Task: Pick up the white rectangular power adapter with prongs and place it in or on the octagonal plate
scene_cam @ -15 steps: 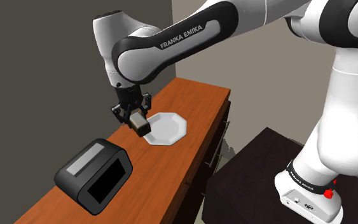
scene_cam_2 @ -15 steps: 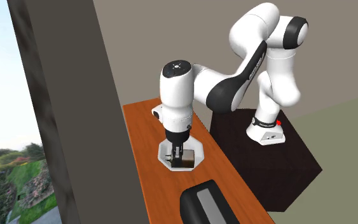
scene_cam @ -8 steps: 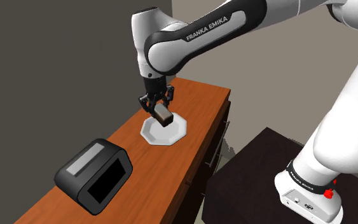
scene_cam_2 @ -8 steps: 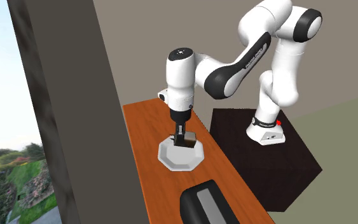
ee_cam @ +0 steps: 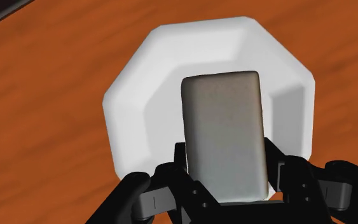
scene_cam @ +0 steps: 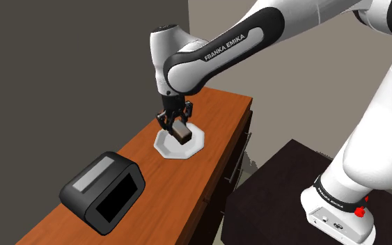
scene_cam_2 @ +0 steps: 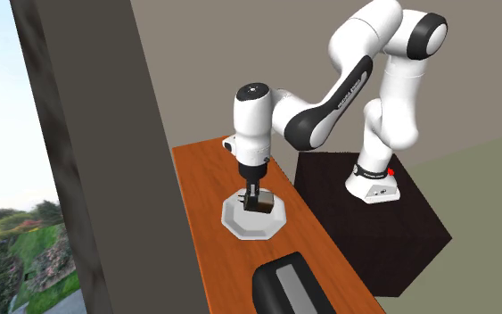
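A grey-white rectangular power adapter (ee_cam: 225, 140) is clasped between my gripper's (ee_cam: 227, 173) two black fingers (ee_cam: 179, 167). It hangs just over the hollow of the white octagonal plate (ee_cam: 133, 89). In the shoulder view the gripper (scene_cam: 179, 128) points straight down with the adapter (scene_cam: 182, 131) low above the plate (scene_cam: 165, 147), on the wooden table. The second exterior view gives the same picture: gripper (scene_cam_2: 256, 200), adapter (scene_cam_2: 259, 206) and plate (scene_cam_2: 240, 228) underneath. I cannot tell whether the adapter touches the plate. Its prongs are hidden.
A black box-shaped appliance (scene_cam: 104, 186) with a grey top stands on the brown table (scene_cam: 218, 111) toward the shoulder view's lower left, also seen as a black appliance (scene_cam_2: 289, 285). A dark wall (scene_cam_2: 106, 152) borders the table. My dark stand (scene_cam: 285, 202) sits beside the table.
The gripper has carried the adapter from the plate's near edge to over its middle, then sunk lower toward it. The fingers have stayed shut on the adapter.
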